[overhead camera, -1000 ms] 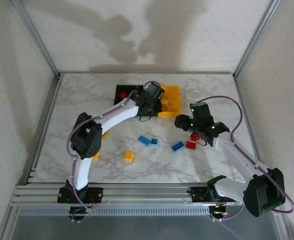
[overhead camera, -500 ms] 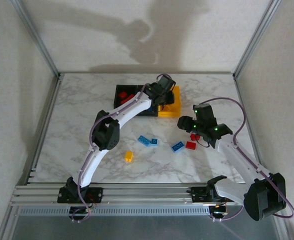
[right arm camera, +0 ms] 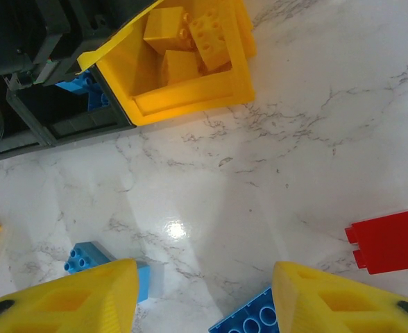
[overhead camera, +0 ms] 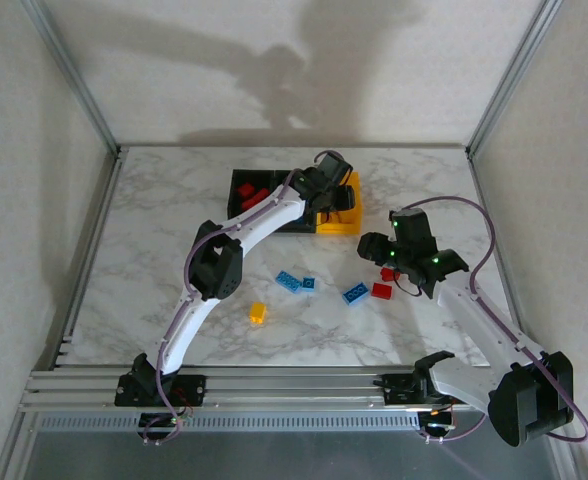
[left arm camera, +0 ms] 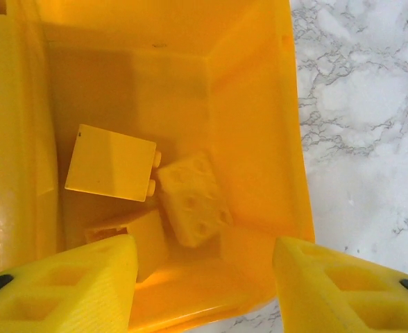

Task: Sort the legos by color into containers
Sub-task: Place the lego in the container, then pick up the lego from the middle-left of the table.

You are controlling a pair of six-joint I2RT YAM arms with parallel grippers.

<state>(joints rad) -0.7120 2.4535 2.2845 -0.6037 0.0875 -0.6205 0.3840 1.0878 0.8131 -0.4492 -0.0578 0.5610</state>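
Marble surface (overhead camera: pixel 154 220). Container row (overhead camera: pixel 274 178) sits mid far edge. Left tool (left arm camera: pixel 204 277) hangs over the yellow bin (overhead camera: pixel 340 222), fingers apart, nothing between them. Right tool (right arm camera: pixel 204 291) is well above the surface, right of centre, also apart and empty. Yellow legos (left arm camera: pixel 110 163) lie in the yellow bin, red ones (overhead camera: pixel 249 192) in the black bin (overhead camera: pixel 238 204) at the row's left end. Loose mid-surface: blue bricks (overhead camera: pixel 292 281), a red brick (overhead camera: pixel 381 290), a yellow brick (overhead camera: pixel 258 313).

Row of bins (overhead camera: pixel 286 200) is sitting far-centre on table (overhead camera: pixel 164 220). I'm hanging my L gripper (left arm camera: pixel 204 277) over R-end bin (left arm camera: pixel 259 139), w/ 3 bricks (left arm camera: pixel 110 163) lying bunched inside. Loose bricks (overhead camera: pixel 289 281) are lying nearer me, btwn my arms. I'm hanging my R gripper (right arm camera: pixel 200 277) btwn that bin & them.
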